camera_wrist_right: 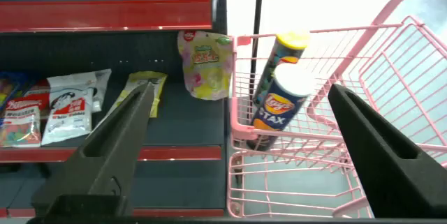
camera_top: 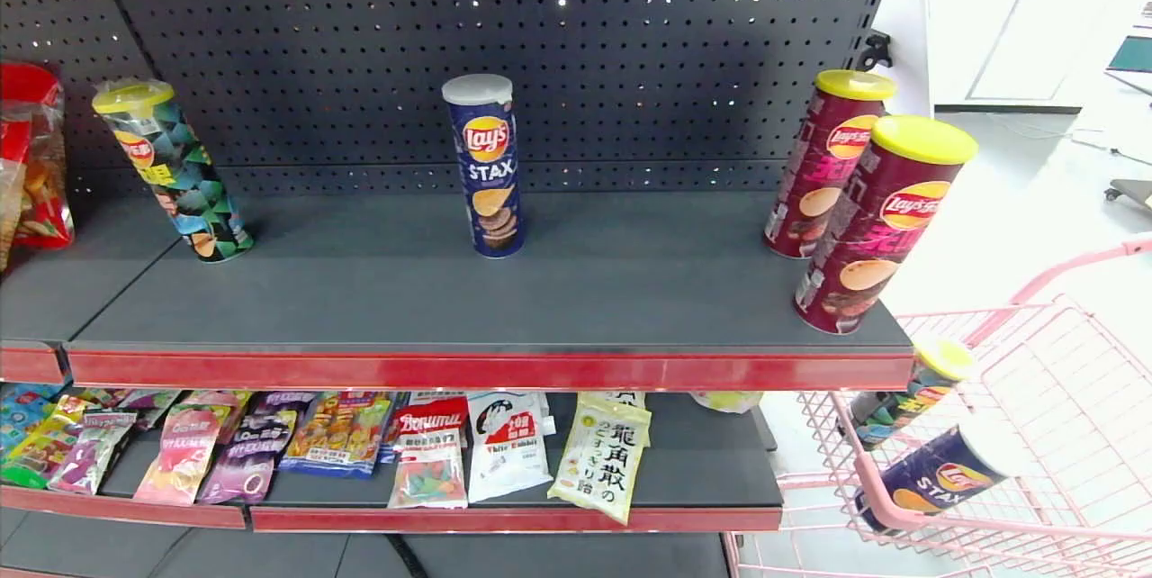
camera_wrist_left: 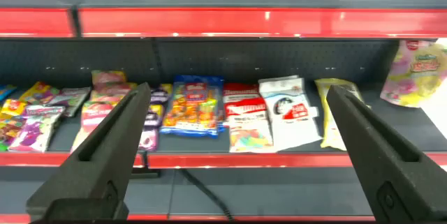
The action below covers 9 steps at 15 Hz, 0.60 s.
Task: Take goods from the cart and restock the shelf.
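Note:
On the upper shelf (camera_top: 540, 290) stand a patterned yellow-lidded chip can (camera_top: 171, 168) at the left, a blue can (camera_top: 486, 166) in the middle and two maroon cans (camera_top: 828, 164) (camera_top: 886, 222) at the right end. The pink cart (camera_top: 990, 524) beside the shelf holds a blue can (camera_top: 931, 474) (camera_wrist_right: 279, 109) and a patterned can (camera_top: 909, 393) (camera_wrist_right: 281, 60), both leaning on its near wall. My left gripper (camera_wrist_left: 239, 90) is open and empty, facing the lower shelf. My right gripper (camera_wrist_right: 242, 90) is open and empty, facing the cart (camera_wrist_right: 328, 34) from a distance.
The lower shelf (camera_top: 702, 479) carries a row of snack bags (camera_top: 432, 452) (camera_wrist_left: 192, 105). A pale green pouch (camera_wrist_right: 204, 63) hangs at its right end next to the cart. A red bag (camera_top: 31, 155) sits at the upper shelf's far left. Pegboard backs the shelf.

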{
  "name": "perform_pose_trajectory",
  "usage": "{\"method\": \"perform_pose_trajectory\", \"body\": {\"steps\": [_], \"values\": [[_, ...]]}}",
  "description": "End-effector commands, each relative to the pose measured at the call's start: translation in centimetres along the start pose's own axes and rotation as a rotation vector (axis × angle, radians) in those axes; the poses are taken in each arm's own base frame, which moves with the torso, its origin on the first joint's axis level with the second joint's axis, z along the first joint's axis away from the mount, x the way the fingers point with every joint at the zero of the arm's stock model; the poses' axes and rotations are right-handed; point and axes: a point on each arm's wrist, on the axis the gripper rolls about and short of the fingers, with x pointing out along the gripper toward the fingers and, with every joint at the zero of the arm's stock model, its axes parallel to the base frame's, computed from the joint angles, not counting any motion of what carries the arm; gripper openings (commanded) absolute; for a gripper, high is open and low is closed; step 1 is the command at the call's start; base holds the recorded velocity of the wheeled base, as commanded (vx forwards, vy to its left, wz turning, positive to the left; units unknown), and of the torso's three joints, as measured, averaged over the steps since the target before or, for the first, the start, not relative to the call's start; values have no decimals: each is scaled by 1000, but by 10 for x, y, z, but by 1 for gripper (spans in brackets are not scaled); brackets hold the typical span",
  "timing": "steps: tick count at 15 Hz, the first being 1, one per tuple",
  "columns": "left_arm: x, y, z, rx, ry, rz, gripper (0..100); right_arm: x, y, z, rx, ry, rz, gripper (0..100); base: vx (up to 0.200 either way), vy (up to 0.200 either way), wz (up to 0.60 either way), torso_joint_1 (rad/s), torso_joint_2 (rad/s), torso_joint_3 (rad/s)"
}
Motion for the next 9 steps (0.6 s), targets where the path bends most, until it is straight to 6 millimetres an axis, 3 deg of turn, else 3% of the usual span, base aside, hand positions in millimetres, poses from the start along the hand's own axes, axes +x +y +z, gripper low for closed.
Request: {"method": "perform_pose_trajectory", "body": {"steps": [1,9], "values": [[0,0,0,-1,1,-1,100,0,0,0,0,0,-1,100,0,0,0,0,0,0],[0,0,0,-1,1,-1,100,0,0,0,0,0,-1,100,0,0,-600,5,3,-1]]}}
